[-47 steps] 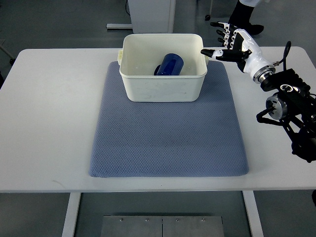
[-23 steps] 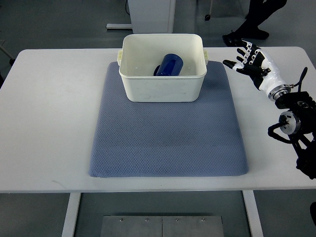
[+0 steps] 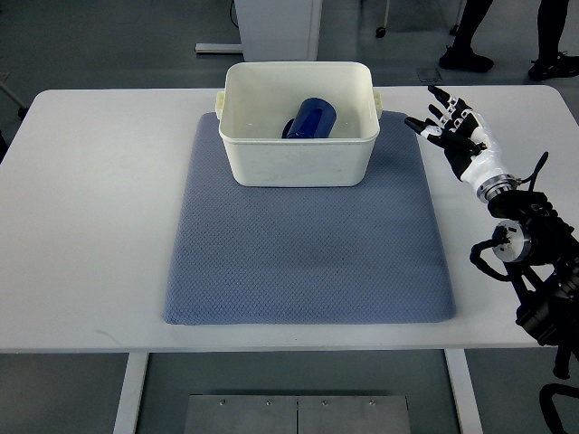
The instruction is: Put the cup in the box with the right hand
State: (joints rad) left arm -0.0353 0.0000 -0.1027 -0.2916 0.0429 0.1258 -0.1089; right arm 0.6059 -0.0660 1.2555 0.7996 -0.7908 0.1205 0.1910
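Note:
A dark blue cup (image 3: 309, 118) lies on its side inside the white box (image 3: 298, 161), which stands at the far end of the blue-grey mat (image 3: 308, 244). My right hand (image 3: 450, 133) hovers over the white table to the right of the box, clear of its rim, with its fingers spread and nothing in them. Its arm runs down along the right edge of the picture. The left arm does not show.
The white table (image 3: 90, 217) carries only the mat and box. A person's legs and shoes (image 3: 470, 54) stand on the floor behind the table at the top right. A white cabinet base (image 3: 276, 27) stands behind the table's far edge.
My right hand has drawn back from the box's right rim, moving right and toward the near side, empty. The cup stays in the box. The person behind has shifted.

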